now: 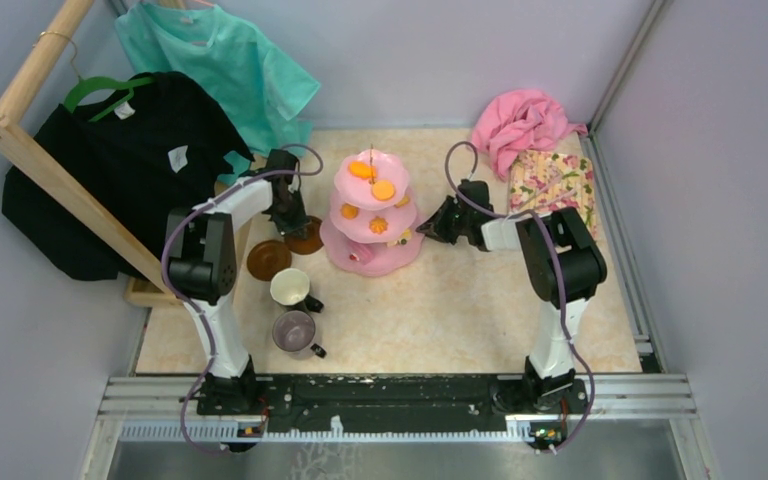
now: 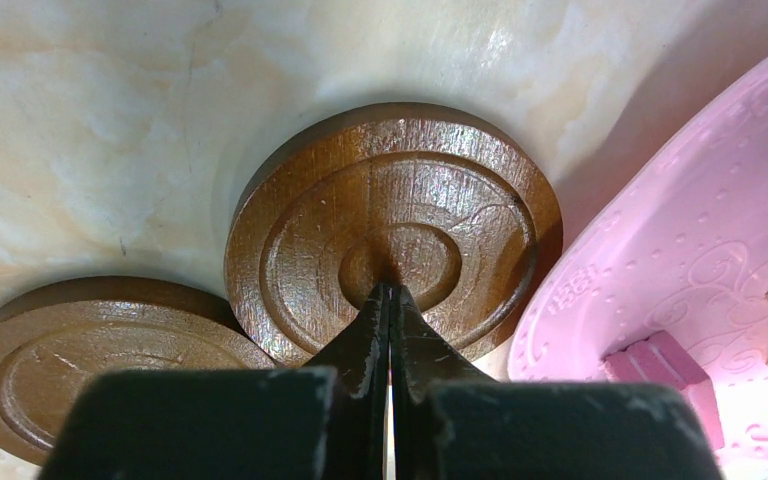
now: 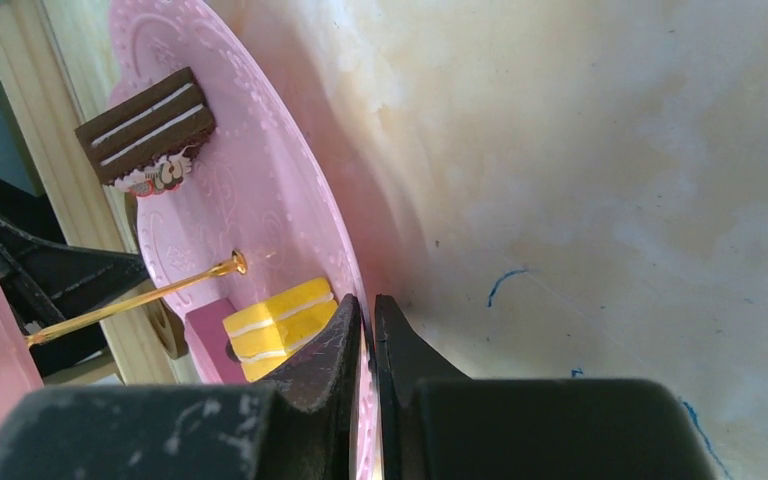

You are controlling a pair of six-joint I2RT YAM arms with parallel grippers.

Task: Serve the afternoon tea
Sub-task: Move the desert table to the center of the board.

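The left fingers [image 2: 390, 300] are clenched on nothing, tips at the centre of a saucer [image 2: 430, 190] just beside the pink stand [image 2: 680, 260], which sits mid-counter [image 1: 460, 300] and whose bottom-tier rim the right fingers [image 3: 353, 330] are grasping.

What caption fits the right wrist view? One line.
Right end effector pinches cake stand rim beside yellow cake slice.

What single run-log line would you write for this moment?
left jaws: shut, over saucer beside cake stand | right jaws: shut on stand's bottom rim
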